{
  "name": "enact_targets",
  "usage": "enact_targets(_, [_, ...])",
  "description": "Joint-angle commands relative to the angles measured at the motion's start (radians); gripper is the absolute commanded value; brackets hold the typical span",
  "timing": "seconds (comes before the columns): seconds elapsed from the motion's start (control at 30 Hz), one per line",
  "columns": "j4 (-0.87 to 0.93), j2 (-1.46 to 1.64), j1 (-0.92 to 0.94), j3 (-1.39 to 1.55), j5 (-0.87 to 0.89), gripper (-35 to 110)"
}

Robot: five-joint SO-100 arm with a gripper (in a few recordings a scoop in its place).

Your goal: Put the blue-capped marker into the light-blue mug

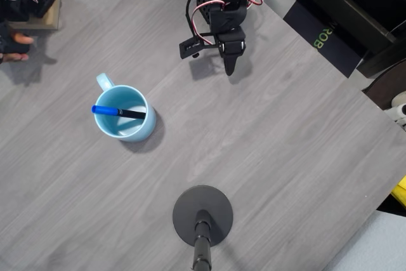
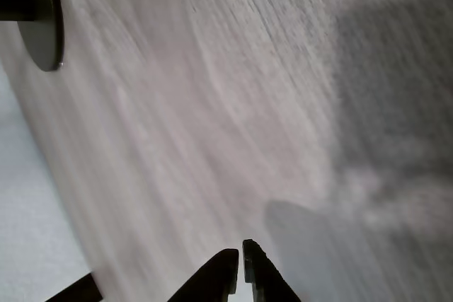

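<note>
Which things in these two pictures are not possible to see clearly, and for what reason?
- Light-blue mug: its bottom, hidden by its own wall, overhead view.
- Blue-capped marker: whether its black end touches the bottom.
- Table: grain smeared by blur, wrist view.
- Black stand base: cut off by the left edge.
- Hand: base cut off below.

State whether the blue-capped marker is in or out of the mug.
In: the blue-capped marker lies slanted inside the light-blue mug, blue cap over the rim.

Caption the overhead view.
Blue-capped black marker rests inside pale-blue ceramic mug; black gripper hangs apart, empty.
</note>
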Motion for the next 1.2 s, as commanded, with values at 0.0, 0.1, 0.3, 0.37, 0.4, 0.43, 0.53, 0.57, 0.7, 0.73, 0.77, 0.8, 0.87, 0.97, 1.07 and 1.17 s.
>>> enact_targets(0.0, [0.002,0.028,-0.008,0.012,-0.006,0])
enact_targets(0.1, [-0.011,0.028,-0.014,0.052,-0.067,0])
enact_targets(0.3, [0.057,0.028,-0.015,0.055,-0.135,0])
enact_targets(0.37, [0.077,0.028,-0.008,0.055,-0.135,0])
enact_targets(0.4, [0.089,0.028,-0.008,0.055,-0.135,0])
enact_targets(0.43, [0.097,0.028,-0.003,0.055,-0.132,0])
enact_targets(0.53, [0.135,0.028,0.009,0.055,-0.037,0])
enact_targets(0.57, [0.146,0.028,0.023,0.055,-0.035,0])
enact_targets(0.7, [0.15,0.028,0.029,0.055,-0.034,0])
enact_targets(0.73, [0.15,0.028,0.028,0.055,-0.034,0])
enact_targets(0.77, [0.15,0.028,0.021,0.055,-0.037,0])
enact_targets(0.8, [0.15,0.028,0.018,0.055,-0.038,0])
enact_targets(0.87, [0.15,0.028,0.012,0.055,-0.04,0])
enact_targets(0.97, [0.15,0.028,0.014,0.055,-0.041,0])
enact_targets(1.07, [0.15,0.028,0.014,0.055,-0.041,0])
enact_targets(1.17, [0.15,0.028,0.014,0.055,-0.041,0])
